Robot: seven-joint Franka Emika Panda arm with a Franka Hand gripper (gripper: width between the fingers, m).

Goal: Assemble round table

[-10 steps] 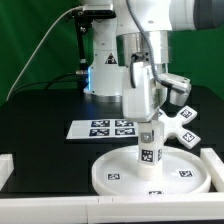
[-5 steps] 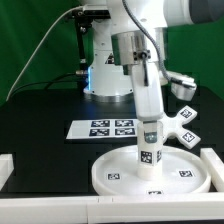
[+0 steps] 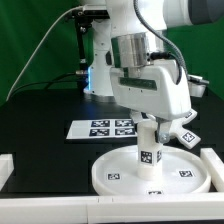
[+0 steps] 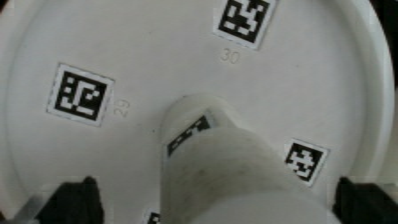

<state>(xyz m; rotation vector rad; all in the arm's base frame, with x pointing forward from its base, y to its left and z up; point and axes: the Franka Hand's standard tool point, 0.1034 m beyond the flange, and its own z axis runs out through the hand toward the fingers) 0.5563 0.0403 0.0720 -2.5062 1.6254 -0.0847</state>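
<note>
The large round disc (image 3: 112, 172) lies flat on the black table at the front. The short cylinder leg (image 3: 150, 152) stands upright on its central hub. My gripper (image 3: 148, 122) hangs straight above the leg, its fingers down round the leg's top. In the wrist view the leg (image 4: 222, 150) sits between the two black fingertips (image 4: 79, 196) with a gap on each side, so my gripper (image 4: 222, 200) is open. The disc (image 4: 125, 50) fills that view. The cross-shaped base (image 3: 187, 133) lies at the exterior view's right, partly hidden behind my hand.
The marker board (image 3: 103, 128) lies flat behind the disc. White rails stand at the front left (image 3: 5, 165) and at the right (image 3: 212, 160) of the table. The arm's base (image 3: 105, 70) stands at the back.
My hand has turned about its vertical axis above the leg and now shows its broad side. The leg and disc have stayed in place.
</note>
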